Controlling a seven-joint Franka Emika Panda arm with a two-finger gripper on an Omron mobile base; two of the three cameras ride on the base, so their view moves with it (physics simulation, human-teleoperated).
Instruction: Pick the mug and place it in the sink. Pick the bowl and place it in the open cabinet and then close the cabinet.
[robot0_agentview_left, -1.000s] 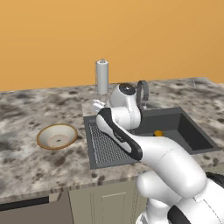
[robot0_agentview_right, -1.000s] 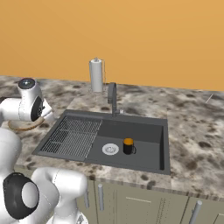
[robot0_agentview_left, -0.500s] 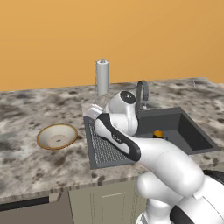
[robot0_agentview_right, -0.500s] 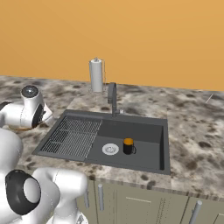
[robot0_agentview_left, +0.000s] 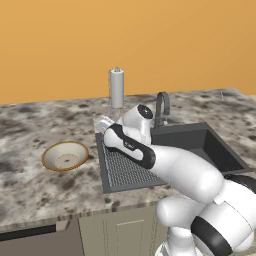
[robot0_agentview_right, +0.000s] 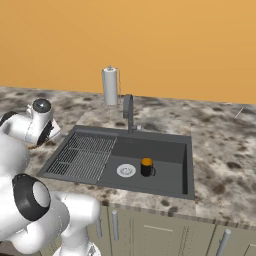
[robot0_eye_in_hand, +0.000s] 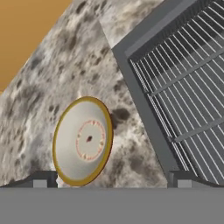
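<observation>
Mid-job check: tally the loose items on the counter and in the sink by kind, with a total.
Bowls: 1, the cream bowl on the counter left of the sink.
Mugs: 1, the black mug standing in the sink basin beside the drain.
Paper towel rolls: 1, the paper towel roll upright behind the tap.
Total: 3

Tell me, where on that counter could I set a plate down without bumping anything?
Bare stone lies left of the bowl, between the bowl and the sink edge, and widely right of the sink. Behind the sink it is tighter: the tap and the paper roll stand there. The mug sits by the drain.
</observation>
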